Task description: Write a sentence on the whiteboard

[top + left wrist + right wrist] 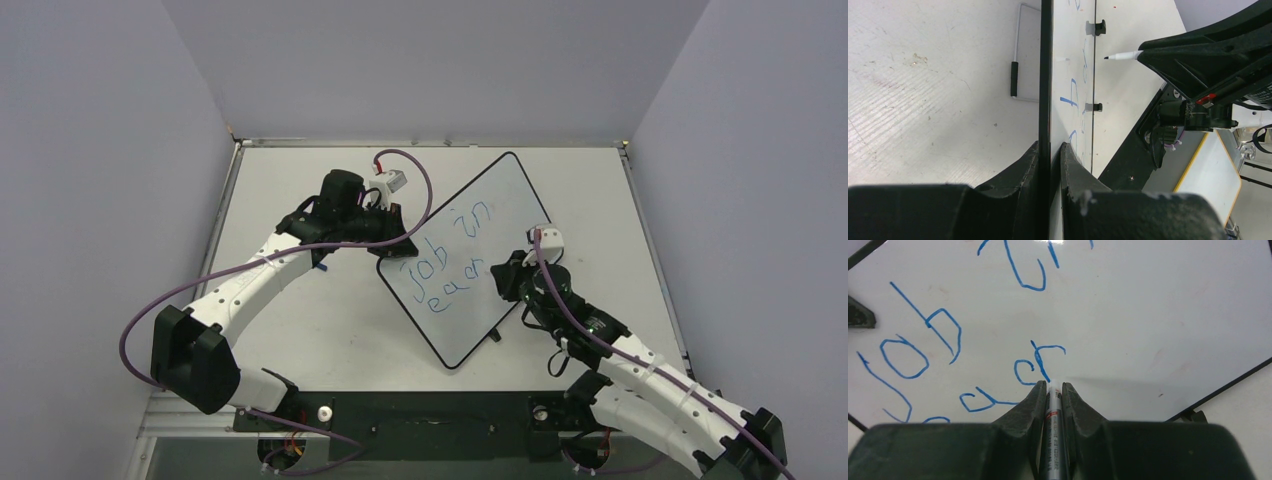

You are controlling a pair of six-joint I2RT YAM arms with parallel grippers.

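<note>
- Two claws are at work: our left claw (1050,155) is clamped on the edge of the whiteboard (500,200), which sits askew on the worktop (320,340).
- Our right claw (1053,390) pinches a marker (1052,420), its tip beside the blue sentence (923,320), "job in" above a second line.

Board: white rectangular whiteboard (490,215) sits skewed, right of centre on the white surface (290,330), with corners toward the far and near edges.
Lettering: blue handwritten sentence (447,270) on the board's left half.
Left pincer (392,238): astride the board's left edge.
Right pincer (503,278): just right of the lettering, with a slim grey marker pen (1053,440) between its fingers.
</note>
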